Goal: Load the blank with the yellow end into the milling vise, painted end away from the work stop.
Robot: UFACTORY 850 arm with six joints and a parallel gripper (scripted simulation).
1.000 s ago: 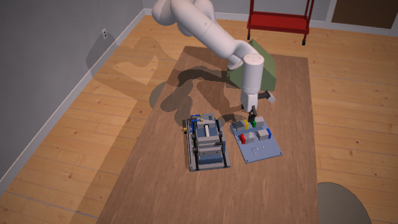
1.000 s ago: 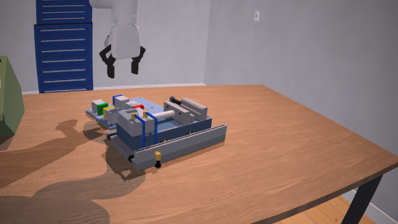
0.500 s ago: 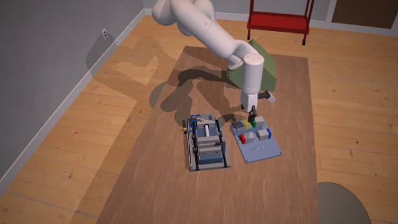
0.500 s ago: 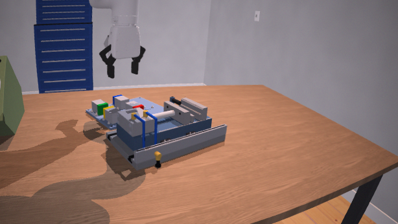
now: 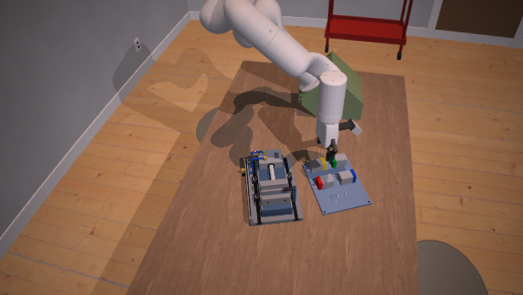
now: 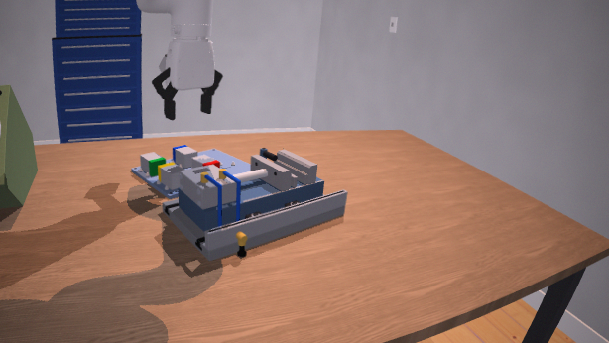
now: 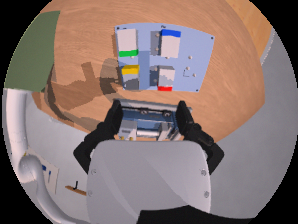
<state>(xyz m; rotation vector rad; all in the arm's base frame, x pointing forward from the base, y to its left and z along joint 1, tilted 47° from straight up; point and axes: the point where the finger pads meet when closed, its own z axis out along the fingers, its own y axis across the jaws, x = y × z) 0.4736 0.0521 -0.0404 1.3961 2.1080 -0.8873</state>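
Note:
The yellow-ended blank (image 5: 315, 164) (image 6: 171, 176) (image 7: 131, 80) lies on the blue infeed plate (image 5: 349, 200) (image 7: 203, 57), at the plate's corner near the vise's hose end. My gripper (image 5: 330, 155) (image 6: 188, 115) (image 7: 149, 106) is open and empty, high above the plate's blank area. The fixed jaw (image 5: 277, 200) (image 6: 304, 170) is the end block without hoses. The moving jaw (image 5: 273, 185) (image 6: 270, 171) stands a short gap from it. The work stop (image 5: 288, 190) (image 6: 268, 154) is a dark rod at the plate-side end of the jaws. The low bars cannot be made out.
Blanks with green (image 5: 341, 160) (image 7: 126, 41), blue (image 5: 345, 177) (image 7: 170, 46) and red (image 5: 328, 182) (image 7: 166, 75) ends lie on the infeed plate. Blue hoses (image 5: 251, 159) (image 6: 239, 198) rise at the vise's hose end. A green angular block (image 5: 353, 100) (image 6: 15, 154) stands behind.

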